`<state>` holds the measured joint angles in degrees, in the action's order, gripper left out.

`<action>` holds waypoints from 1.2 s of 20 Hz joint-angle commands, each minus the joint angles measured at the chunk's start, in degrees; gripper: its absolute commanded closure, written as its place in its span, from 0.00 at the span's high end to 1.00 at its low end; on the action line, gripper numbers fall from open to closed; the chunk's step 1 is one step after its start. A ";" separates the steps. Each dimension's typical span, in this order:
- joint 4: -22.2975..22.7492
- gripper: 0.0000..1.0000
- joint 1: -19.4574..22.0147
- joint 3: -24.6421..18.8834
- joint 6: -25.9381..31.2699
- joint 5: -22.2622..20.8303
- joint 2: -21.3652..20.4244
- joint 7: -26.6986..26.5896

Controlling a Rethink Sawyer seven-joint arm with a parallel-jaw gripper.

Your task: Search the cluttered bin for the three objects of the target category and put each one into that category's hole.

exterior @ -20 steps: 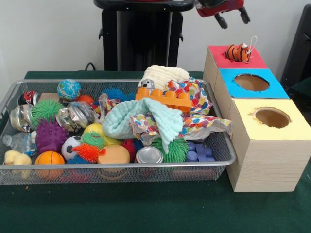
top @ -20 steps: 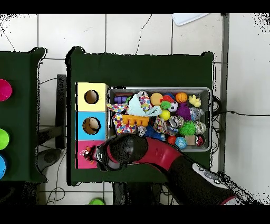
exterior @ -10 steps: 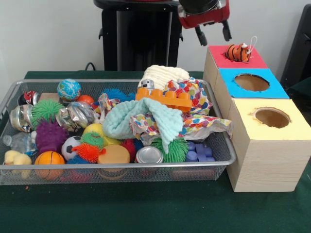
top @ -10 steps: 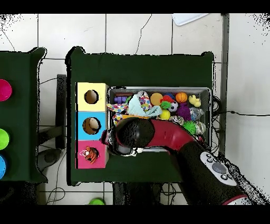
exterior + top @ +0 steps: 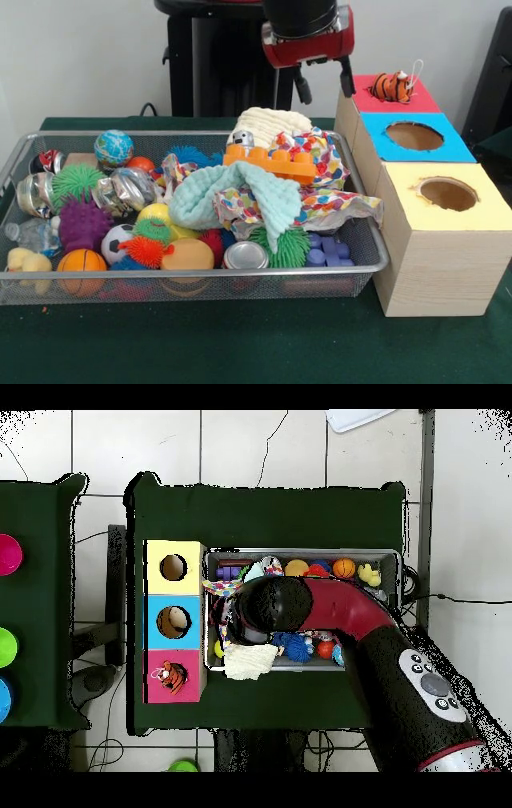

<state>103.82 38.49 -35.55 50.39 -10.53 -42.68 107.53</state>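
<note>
**Operator:** Report claw state and position.

**Technician:** The gripper [image 5: 324,82] hangs above the far right end of the cluttered bin [image 5: 364,228]. Its two black fingers stand apart with nothing between them.

**Operator:** Locate the task items.

**Technician:** The tiger-striped plush [image 5: 391,86] lies on the red surround [image 5: 360,98], over the hole; it is not dropped in, and the hole itself is hidden beneath it. The pale yellow plush [image 5: 27,262] rests in the bin's near left corner against the mesh wall. A tan-orange plush cannot be identified; it is probably buried.

**Operator:** Handling properties?

**Technician:** Judged light, soft and compressible, not fragile. Grasp across the body's middle; ears or a hanging loop are likely to slip.

**Operator:** Obstructions?

**Technician:** The yellow plush touches the bin wall, and a small basketball [image 5: 81,262] sits just beside it, so finger clearance is tight. A clear bottle [image 5: 28,234] and a purple spiky ball [image 5: 83,223] lie close behind. At mid-bin, a mint cloth [image 5: 232,194], an orange toy brick [image 5: 270,163] and a spotted cloth [image 5: 320,164] cover whatever lies beneath.
</note>
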 commanded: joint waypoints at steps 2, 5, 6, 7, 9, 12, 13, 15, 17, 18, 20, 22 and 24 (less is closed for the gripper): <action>-14.92 1.00 0.31 2.09 13.18 -6.68 4.07 -9.58; -18.48 1.00 0.44 1.70 14.27 -9.59 5.40 -11.70; -19.72 1.00 0.47 1.62 14.76 -10.62 5.89 -12.50; -20.95 1.00 0.50 1.54 15.24 -11.65 6.37 -13.29; -23.00 1.00 0.70 1.29 16.57 -13.23 7.07 -14.50; -26.13 1.00 1.15 0.57 19.15 -15.71 7.59 -17.54; -27.14 1.00 1.22 0.38 19.83 -16.49 7.81 -18.46; -29.59 1.00 1.28 0.11 20.59 -18.65 8.58 -20.77; -32.04 1.00 1.34 -0.17 21.36 -20.81 9.34 -23.09; -33.12 1.00 1.37 -0.27 21.58 -21.75 9.73 -23.98; -35.24 1.00 1.43 -0.52 22.11 -23.74 10.34 -26.16; -37.53 1.00 1.43 -0.66 22.82 -25.62 10.96 -28.22; -39.72 1.00 1.61 -0.86 23.23 -27.04 11.72 -30.33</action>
<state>74.16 38.66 -35.53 66.47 -30.23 -35.21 103.02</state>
